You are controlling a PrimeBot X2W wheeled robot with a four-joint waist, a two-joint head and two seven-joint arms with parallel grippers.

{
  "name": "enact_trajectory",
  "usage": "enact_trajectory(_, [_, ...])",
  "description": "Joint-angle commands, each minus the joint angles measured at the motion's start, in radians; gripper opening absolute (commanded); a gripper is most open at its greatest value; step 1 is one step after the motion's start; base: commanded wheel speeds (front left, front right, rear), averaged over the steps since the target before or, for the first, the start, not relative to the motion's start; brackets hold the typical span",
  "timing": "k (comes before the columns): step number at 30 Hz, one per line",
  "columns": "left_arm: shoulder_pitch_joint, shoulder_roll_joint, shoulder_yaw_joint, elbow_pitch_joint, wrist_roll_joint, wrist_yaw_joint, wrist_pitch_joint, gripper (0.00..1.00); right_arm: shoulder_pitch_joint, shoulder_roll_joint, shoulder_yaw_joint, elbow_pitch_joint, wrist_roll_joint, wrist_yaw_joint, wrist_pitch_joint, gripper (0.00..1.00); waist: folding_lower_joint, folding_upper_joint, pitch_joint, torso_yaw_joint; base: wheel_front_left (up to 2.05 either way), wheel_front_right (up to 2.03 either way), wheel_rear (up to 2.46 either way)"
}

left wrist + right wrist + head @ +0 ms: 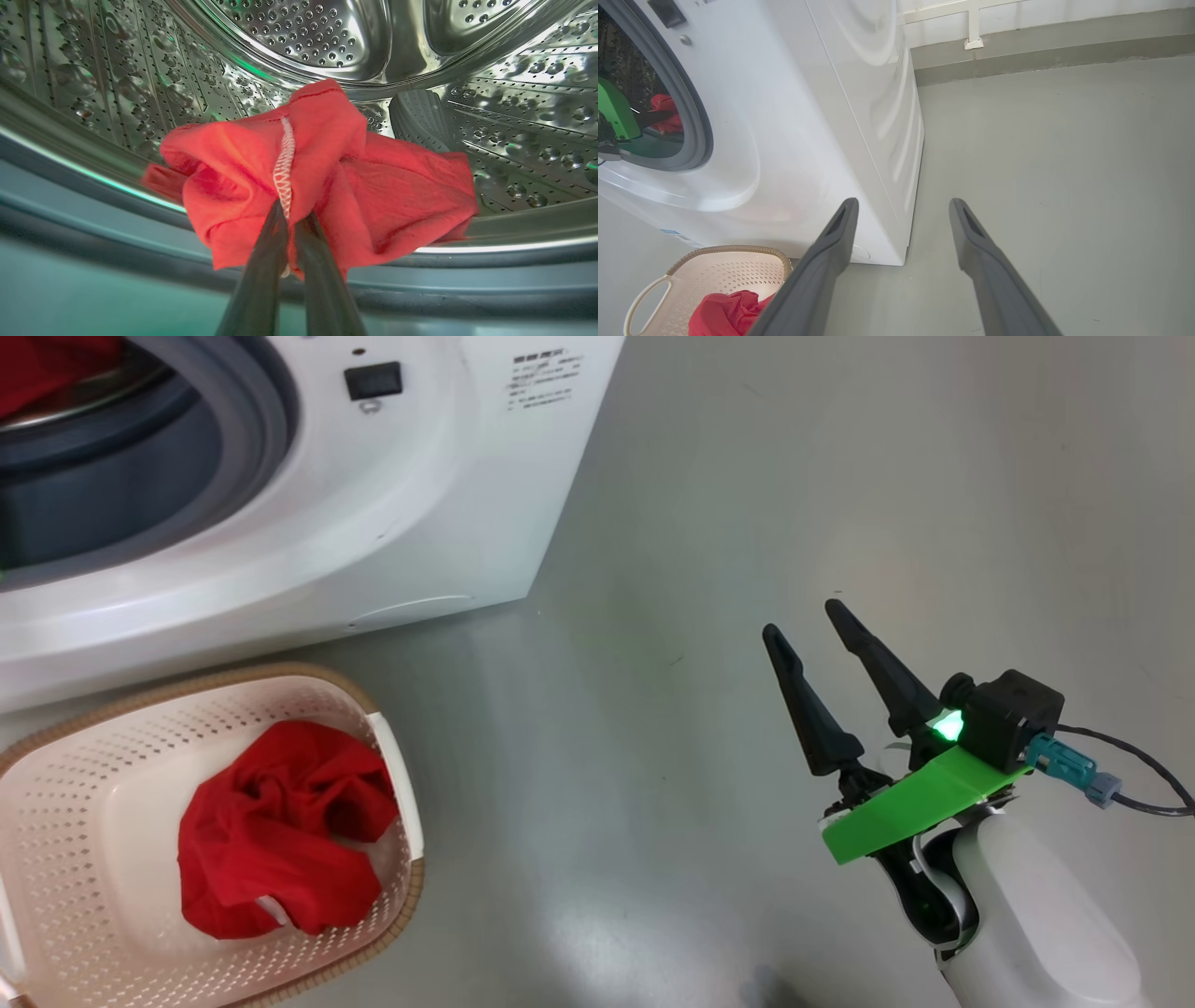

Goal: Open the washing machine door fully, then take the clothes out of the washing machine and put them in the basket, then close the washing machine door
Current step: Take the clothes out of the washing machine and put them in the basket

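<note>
Head view: white washing machine (420, 523) at top left, its round opening exposed. Basket (56, 821) sits on the floor (700, 523) just in front of the machine, red garment (280, 831) bunched inside it. Right end effector (803, 620) is at lower right over bare floor, fingers apart.

Left wrist view: left end effector (292, 212) at the mouth of the drum (303, 37), fingers nearly together, clamped on a second red garment (383, 196) at its white-stitched seam. Cloth bunched round the tips, above the grey seal (93, 233).

Right wrist view: right end effector (902, 205) fingers spread wide, pointing at the floor by the machine's front corner. Basket (714, 275) with red garment at bottom left, near the machine front. Second red garment (668, 122) shows inside the opening, dark fingers of the left end effector on it.
</note>
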Motion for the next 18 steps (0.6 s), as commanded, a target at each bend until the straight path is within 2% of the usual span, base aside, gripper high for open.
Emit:
enact_trajectory(1, [-0.02, 0.048, 0.004, -0.015, 0.001, 0.011, -0.009, 0.0, 0.007, 0.0, 0.012, -0.025, -0.004, 0.002, -0.012, 1.0, 0.0, -0.0001, 0.001, 0.005, 0.0, 0.0, 0.0])
enact_trajectory(6, [-0.001, 0.013, -0.002, -0.017, -0.011, -0.003, -0.056, 0.0, 0.006, -0.003, 0.001, -0.018, -0.01, 0.002, -0.012, 1.0, 0.0, -0.0001, -0.022, 0.028, 0.0, 0.0, 0.0])
enact_trajectory(11, [0.053, -0.042, 0.036, -0.079, -0.071, -0.043, -0.091, 0.0, 0.015, -0.017, -0.014, -0.013, -0.014, 0.002, -0.012, 1.0, 0.0, -0.0001, -0.061, 0.064, 0.0, 0.0, 0.0])
enact_trajectory(18, [0.241, -0.106, 0.086, -0.364, -0.109, -0.089, -0.094, 0.0, 0.043, -0.046, -0.038, -0.01, -0.019, 0.002, -0.012, 1.0, 0.0, -0.0001, -0.129, 0.117, 0.0, 0.0, 0.0])
